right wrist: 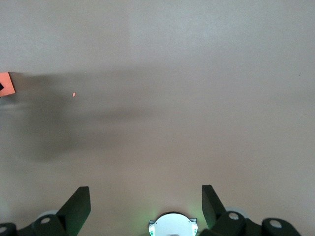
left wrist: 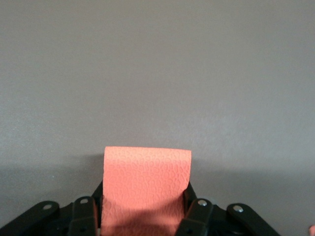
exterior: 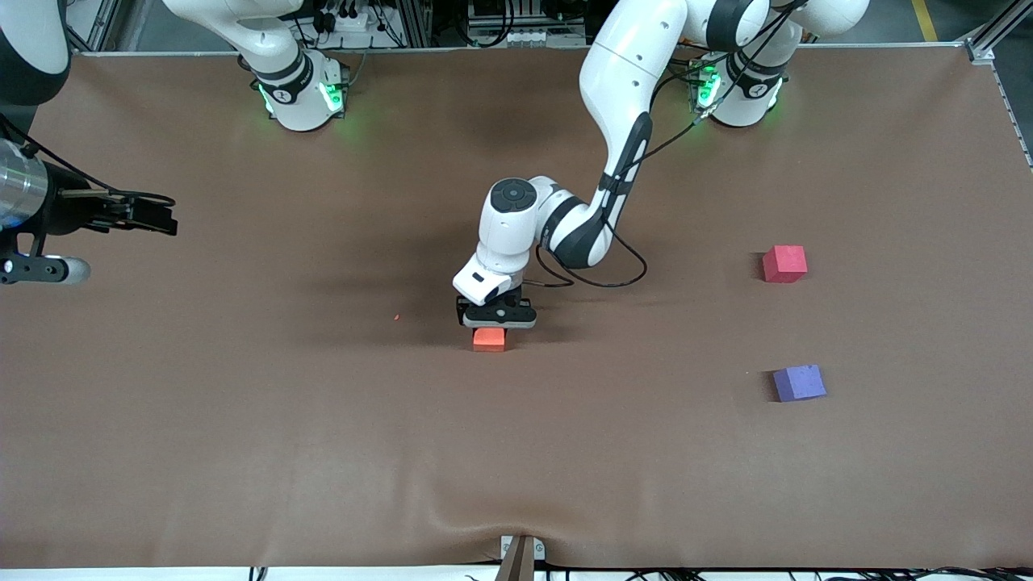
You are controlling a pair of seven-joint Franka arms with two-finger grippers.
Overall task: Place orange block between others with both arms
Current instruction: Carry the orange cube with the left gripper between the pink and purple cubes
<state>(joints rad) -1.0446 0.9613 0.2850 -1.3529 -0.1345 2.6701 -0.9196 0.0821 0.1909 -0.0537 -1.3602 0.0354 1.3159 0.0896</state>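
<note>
The orange block point(exterior: 489, 340) rests on the brown mat near the table's middle. My left gripper point(exterior: 494, 326) stands down over it, shut on the orange block. In the left wrist view its black fingers point(left wrist: 196, 209) press against two sides of the block point(left wrist: 146, 182). The red-pink cube point(exterior: 784, 263) and the purple cube point(exterior: 799, 382) sit apart toward the left arm's end, the purple one nearer the front camera. My right gripper point(exterior: 161, 219) waits open and empty over the right arm's end; its fingers point(right wrist: 78, 206) stand wide apart. A corner of the orange block point(right wrist: 6, 83) shows in the right wrist view.
A tiny orange crumb point(exterior: 396, 316) lies on the mat beside the orange block, toward the right arm's end. A metal clamp point(exterior: 520, 557) pins the mat at the edge nearest the front camera, where the mat wrinkles a little.
</note>
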